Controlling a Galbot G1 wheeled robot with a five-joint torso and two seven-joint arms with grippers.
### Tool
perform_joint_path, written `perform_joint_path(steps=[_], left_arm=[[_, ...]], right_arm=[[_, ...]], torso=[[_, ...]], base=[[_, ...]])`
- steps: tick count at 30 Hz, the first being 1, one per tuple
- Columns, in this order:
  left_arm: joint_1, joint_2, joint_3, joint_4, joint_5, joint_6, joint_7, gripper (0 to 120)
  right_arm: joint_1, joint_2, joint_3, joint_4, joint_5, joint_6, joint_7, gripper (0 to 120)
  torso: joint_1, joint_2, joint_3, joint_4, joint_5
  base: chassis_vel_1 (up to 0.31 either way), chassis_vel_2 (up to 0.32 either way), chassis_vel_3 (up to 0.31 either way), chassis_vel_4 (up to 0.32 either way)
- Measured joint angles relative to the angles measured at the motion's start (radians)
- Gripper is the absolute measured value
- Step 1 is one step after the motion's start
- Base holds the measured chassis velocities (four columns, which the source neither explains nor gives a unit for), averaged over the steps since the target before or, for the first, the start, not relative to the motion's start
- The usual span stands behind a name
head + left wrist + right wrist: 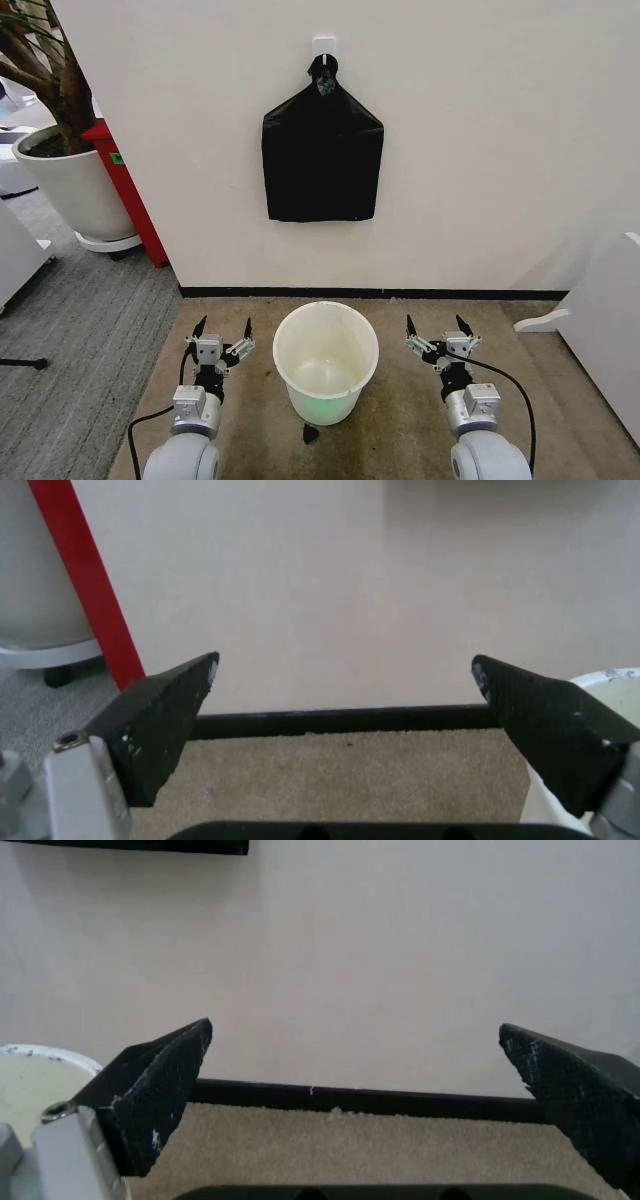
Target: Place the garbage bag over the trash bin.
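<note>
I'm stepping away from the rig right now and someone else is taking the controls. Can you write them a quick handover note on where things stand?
Left gripper: open, holding nothing, well above the carpet to the left of the trash bin.
Right gripper: open, holding nothing, to the bin's right.
Bin: upright on the carpet between the two arms, no liner in it.
Black bag bundle: hanging from a wall hook above the bin, untouched.
Done: nothing yet.
Left: get a bag, open it, fit it over the bin's rim.
</note>
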Motion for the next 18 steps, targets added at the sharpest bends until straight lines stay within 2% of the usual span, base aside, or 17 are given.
perform_joint_path(steps=[18], left_arm=[[0.0,0.0,0.0,0.0,0.0,0.0,0.0,100]], right_arm=[[0.0,0.0,0.0,0.0,0.0,0.0,0.0,100]], torso=[[0.0,0.0,0.0,0.0,0.0]], base=[[0.0,0.0,0.0,0.0]])
